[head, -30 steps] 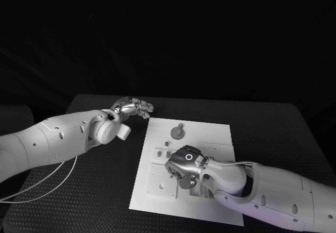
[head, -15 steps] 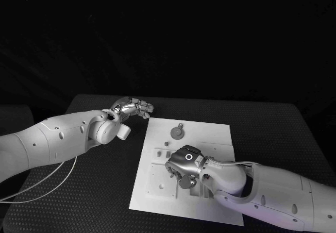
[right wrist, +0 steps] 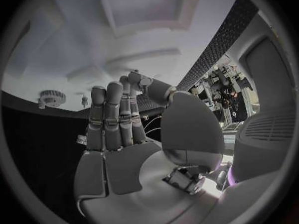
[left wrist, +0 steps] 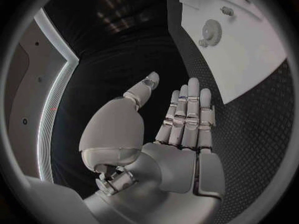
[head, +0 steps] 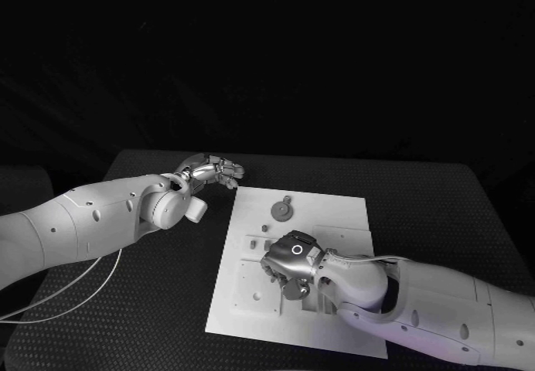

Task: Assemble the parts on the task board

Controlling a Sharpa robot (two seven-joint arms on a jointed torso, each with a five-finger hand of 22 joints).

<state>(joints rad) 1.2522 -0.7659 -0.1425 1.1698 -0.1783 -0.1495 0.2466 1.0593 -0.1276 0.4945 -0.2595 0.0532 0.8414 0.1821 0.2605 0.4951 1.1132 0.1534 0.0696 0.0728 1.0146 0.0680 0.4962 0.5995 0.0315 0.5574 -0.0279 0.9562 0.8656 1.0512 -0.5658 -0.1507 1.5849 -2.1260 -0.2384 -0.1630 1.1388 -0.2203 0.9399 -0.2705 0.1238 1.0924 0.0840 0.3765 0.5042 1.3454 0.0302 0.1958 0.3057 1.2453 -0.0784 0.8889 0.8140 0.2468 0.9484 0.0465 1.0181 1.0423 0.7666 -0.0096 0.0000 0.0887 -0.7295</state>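
The white task board (head: 335,212) lies in the middle of the black table. A grey gear-shaped part (head: 283,209) lies flat near its far end, also seen as the gear (left wrist: 212,32) and the gear (right wrist: 51,98). Small pegs (head: 264,228) stand just nearer than it. My right hand (head: 290,267) hovers low over the board's middle recesses, its fingers (right wrist: 112,114) stretched out side by side with nothing in them. My left hand (head: 209,170) sits off the board's far left corner above the bare table, its fingers (left wrist: 187,114) straight and holding nothing.
The board's raised blocks and slots (head: 259,297) lie under and beside my right hand. Black textured table (head: 156,286) surrounds the board, with a wide strip on the left. A white cable (head: 67,290) hangs below my left arm.
My right hand has crept slightly to the left over the board. The left hand and the parts have stayed put.
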